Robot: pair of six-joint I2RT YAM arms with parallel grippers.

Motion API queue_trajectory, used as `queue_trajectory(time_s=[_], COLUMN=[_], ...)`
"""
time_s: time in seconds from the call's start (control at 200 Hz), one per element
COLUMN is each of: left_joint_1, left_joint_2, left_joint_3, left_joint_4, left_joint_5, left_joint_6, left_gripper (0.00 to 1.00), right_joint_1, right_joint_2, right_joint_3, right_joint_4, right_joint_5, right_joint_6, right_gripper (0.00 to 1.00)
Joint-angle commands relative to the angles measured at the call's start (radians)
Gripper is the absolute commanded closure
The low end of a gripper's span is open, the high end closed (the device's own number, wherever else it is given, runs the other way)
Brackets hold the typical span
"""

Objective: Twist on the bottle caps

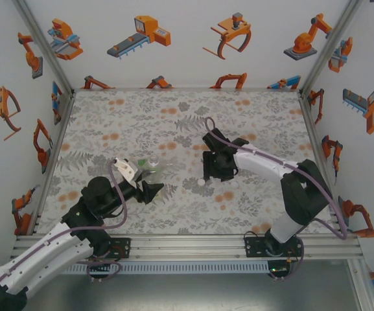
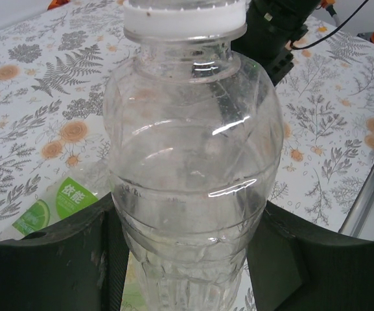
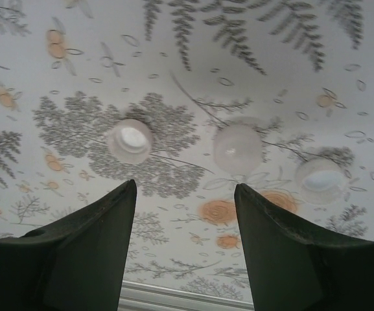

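Floral-patterned table [image 1: 109, 116] spans the top view. Left gripper [image 2: 187, 253], low centre of the left wrist view, is clamped on the unlabelled bottle [image 2: 193, 162]. The bottle stands upright mid-frame, with the white ring of its open neck at the top edge. Green-label bottle [image 2: 57, 204] lies on the cloth at lower left, behind the left finger. Right gripper [image 3: 185, 194], bottom centre of the right wrist view, has its fingers parted with nothing between them. Three loose caps [image 3: 129, 139] rest on the cloth above those fingers, in a row from left-centre to right, not touching each other
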Motion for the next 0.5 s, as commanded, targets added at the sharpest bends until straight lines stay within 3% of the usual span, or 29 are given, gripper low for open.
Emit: queue_trajectory(time_s=[0.0,0.205,0.496], left_joint_1=[0.006,0.006,0.005], left_joint_2=[0.007,0.033,0.056], left_joint_3=[0.021,0.022,0.024], left_joint_4=[0.003,0.02,0.043], left_joint_5=[-0.006,-0.008,-0.004], left_joint_6=[-0.016,-0.026,-0.051], left_gripper=[1.0,1.0,1.0], right_joint_1=[-0.056,-0.13,-0.149], right_joint_2=[-0.079,-0.148,-0.143], right_joint_3=[-0.063,-0.14,-0.163], right_joint_4=[-0.022,-0.017,-0.007], right_joint_5=[0.012,0.009,0.024], right_joint_6=[0.018,0.012,-0.003], right_gripper=[0.42,0.43,0.44])
